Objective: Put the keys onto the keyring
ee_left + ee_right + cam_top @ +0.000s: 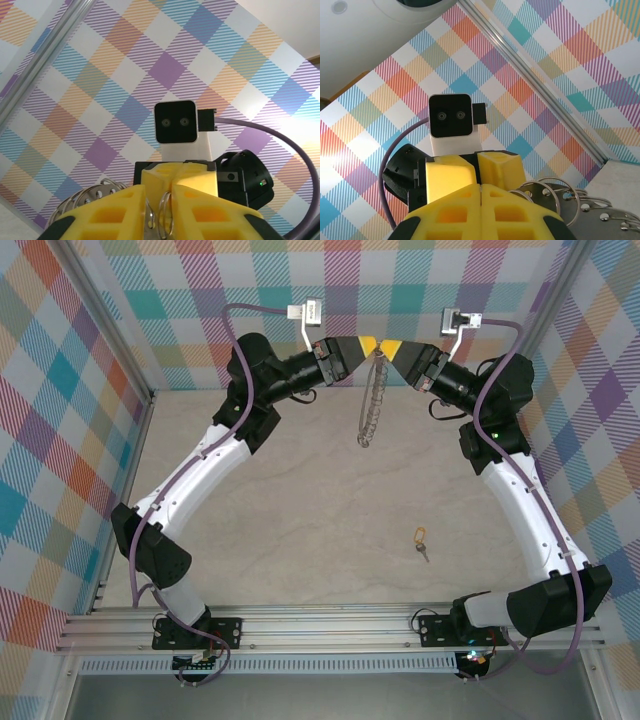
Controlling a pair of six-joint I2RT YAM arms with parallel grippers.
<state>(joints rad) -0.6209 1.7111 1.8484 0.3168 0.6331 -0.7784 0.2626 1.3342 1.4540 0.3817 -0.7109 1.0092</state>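
The keyring (371,405) hangs as a floppy grey chain-like loop from the spot where both grippers meet tip to tip, high at the back of the table. My left gripper (367,344) has its yellow fingers nearly together, with two wire loops of the keyring (167,215) loose in the narrow gap of the left gripper (159,194). My right gripper (391,347) is fully shut (480,187); the keyring (560,200) comes out beside its right finger. The key (420,540), tiny with a gold head, lies alone on the table on the right arm's side.
The beige table (290,480) is walled by checked cloth panels on three sides. An aluminium rail (330,625) runs along the near edge between the arm bases. The right arm's white link (530,510) passes well to the right of the key.
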